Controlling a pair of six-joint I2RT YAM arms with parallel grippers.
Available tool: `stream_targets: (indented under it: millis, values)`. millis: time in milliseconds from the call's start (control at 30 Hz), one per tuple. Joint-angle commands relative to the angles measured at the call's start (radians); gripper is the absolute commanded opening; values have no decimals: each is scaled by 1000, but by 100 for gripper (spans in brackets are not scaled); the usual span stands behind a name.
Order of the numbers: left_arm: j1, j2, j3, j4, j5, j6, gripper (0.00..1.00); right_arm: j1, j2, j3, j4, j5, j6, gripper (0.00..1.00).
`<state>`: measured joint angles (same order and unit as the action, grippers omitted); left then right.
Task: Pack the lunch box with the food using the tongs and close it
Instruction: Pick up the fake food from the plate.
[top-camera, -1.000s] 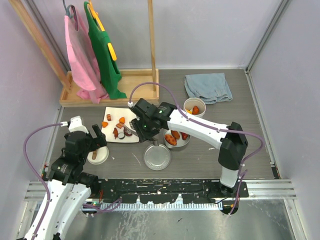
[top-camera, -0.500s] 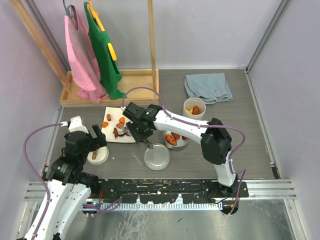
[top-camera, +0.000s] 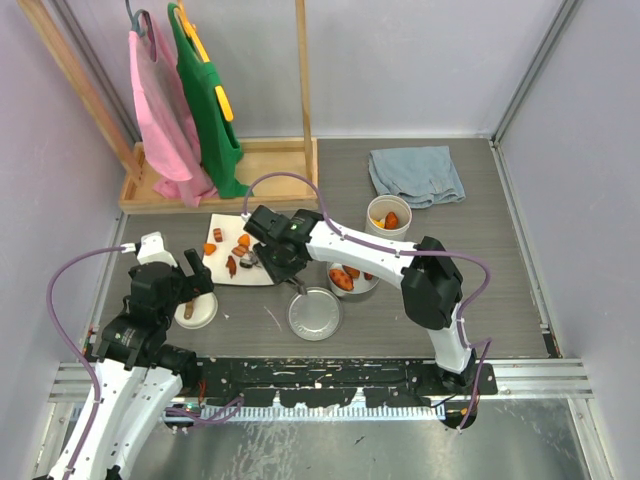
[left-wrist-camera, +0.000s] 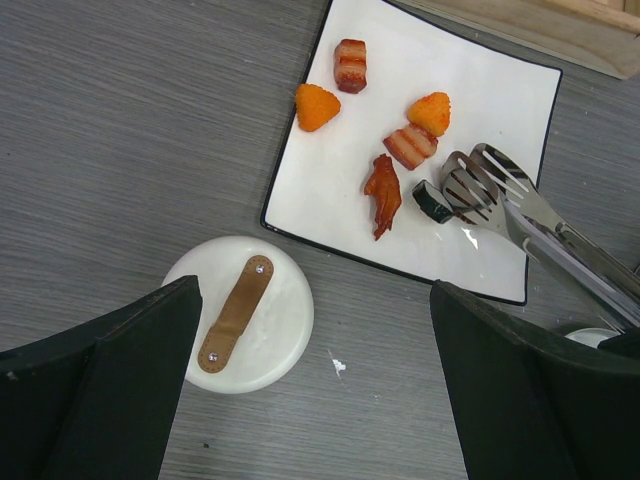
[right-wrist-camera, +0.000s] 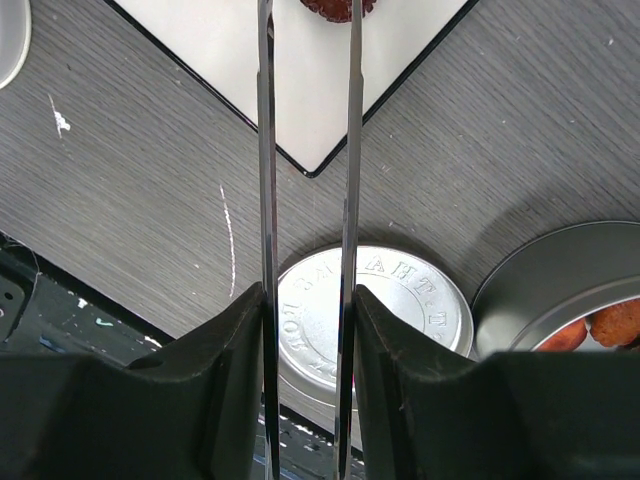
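Observation:
My right gripper (right-wrist-camera: 305, 340) is shut on the tongs (right-wrist-camera: 264, 150), squeezing both slim arms. The tongs' tips (left-wrist-camera: 478, 180) lie over the white square plate (left-wrist-camera: 470, 80), against a black-and-white piece of food (left-wrist-camera: 432, 201). Orange (left-wrist-camera: 317, 106), striped brown (left-wrist-camera: 408, 146) and red-brown (left-wrist-camera: 383, 193) pieces also lie on that plate. The steel tin (top-camera: 355, 279) holds some food, and its flat lid (top-camera: 315, 313) lies beside it. The white tub (top-camera: 389, 214) holds orange pieces. My left gripper (left-wrist-camera: 320, 400) hangs open beside the white lid with the brown handle (left-wrist-camera: 238, 313).
A wooden tray with a rack (top-camera: 265, 160) of pink and green cloths stands at the back left. A blue towel (top-camera: 416, 174) lies at the back right. The plate's corner (right-wrist-camera: 318, 165) sits close to the steel lid (right-wrist-camera: 400, 310).
My right arm moved a little left and down over the plate, carrying the tongs, and the tongs' arms have drawn slightly closer together. The left arm has not moved.

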<state>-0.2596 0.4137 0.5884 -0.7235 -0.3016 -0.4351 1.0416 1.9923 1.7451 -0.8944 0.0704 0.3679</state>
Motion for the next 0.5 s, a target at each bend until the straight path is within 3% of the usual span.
stream_targets:
  millis: [0,467]
  values:
    - [5,-2,16,25,-10,-5,98,4,-29,55,-18,50,-11,42]
    - [5,0,14,25,-10,-5,98,12,-18,88,-59,73,-41,43]
